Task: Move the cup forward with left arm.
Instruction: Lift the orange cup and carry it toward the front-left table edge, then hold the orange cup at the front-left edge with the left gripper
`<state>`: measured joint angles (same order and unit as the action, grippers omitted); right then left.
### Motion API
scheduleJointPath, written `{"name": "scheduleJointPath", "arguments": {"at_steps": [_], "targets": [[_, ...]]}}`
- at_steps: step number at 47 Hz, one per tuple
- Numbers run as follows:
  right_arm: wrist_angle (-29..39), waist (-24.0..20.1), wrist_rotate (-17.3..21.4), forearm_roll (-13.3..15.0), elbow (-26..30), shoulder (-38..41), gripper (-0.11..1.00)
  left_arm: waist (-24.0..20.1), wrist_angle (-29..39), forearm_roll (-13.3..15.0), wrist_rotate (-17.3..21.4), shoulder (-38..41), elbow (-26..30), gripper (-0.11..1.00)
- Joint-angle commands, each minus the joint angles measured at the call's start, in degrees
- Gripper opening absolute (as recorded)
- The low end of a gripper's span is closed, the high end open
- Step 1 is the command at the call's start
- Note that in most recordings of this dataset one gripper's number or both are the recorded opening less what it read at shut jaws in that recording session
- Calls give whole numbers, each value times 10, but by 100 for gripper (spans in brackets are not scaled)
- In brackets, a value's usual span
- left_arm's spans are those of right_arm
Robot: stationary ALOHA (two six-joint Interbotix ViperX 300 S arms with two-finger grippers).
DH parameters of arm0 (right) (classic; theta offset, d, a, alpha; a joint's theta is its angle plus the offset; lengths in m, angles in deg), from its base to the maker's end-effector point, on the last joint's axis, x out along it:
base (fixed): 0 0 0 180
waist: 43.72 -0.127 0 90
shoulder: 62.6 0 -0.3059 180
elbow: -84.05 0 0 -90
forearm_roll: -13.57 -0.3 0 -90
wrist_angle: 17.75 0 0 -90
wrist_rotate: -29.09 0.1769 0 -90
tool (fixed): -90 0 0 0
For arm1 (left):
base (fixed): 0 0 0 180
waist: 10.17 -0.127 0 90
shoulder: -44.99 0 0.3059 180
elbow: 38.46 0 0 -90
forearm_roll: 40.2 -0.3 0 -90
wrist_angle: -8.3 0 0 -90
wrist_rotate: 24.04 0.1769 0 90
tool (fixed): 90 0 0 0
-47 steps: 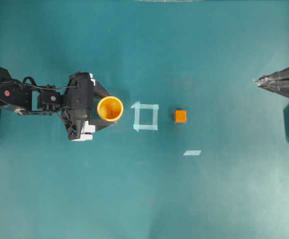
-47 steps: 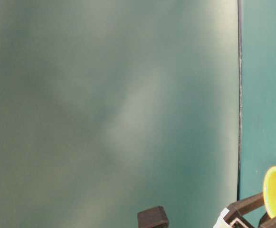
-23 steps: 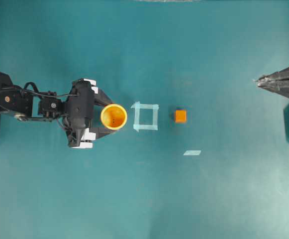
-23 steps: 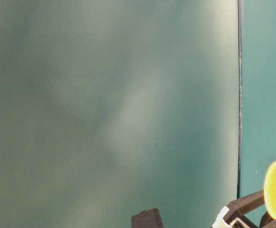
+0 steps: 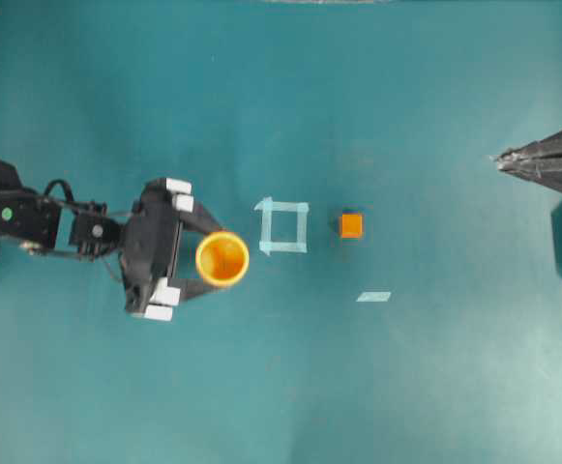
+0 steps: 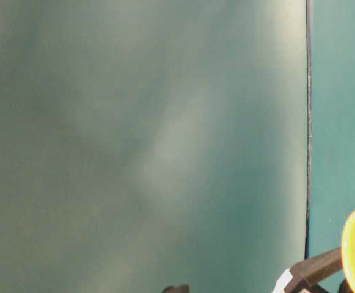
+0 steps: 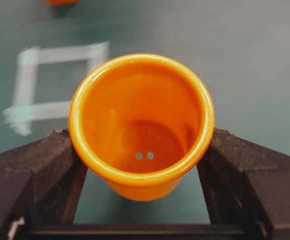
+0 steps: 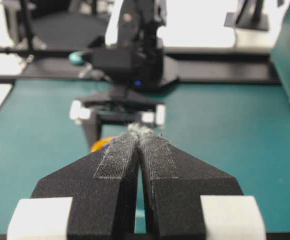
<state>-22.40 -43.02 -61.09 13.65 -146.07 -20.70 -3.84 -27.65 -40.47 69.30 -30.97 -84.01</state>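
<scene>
A teal, matte-surfaced table (image 5: 377, 97) fills the overhead view. Near its middle, strips of pale blue tape form a small square outline (image 5: 283, 226), stuck flat on the surface. Just to the right of that square sits a small orange cube (image 5: 351, 225), apart from the tape. Lower right of the cube lies a single short strip of pale blue tape (image 5: 373, 297).

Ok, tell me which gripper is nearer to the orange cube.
Left. The left gripper, its fingers on either side of the cup, sits just beyond the tape square from the orange cube. The right gripper is shut, far off at the table's right edge.
</scene>
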Motion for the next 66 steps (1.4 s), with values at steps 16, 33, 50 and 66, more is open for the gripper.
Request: {"name": "scheduleJointPath", "arguments": {"at_steps": [16, 33, 50, 66], "targets": [[-2, 0, 2, 0, 21, 2, 0, 93, -12, 1, -30, -21, 29, 65], [-2, 0, 2, 0, 22, 2, 0, 177, -8, 5, -32, -13, 52, 65], [-2, 0, 1, 0, 22, 2, 0, 235, 25, 6, -32, 1, 75, 65], [-2, 0, -3, 1, 22, 0, 0, 265, 27, 7, -32, 12, 94, 65]]}}
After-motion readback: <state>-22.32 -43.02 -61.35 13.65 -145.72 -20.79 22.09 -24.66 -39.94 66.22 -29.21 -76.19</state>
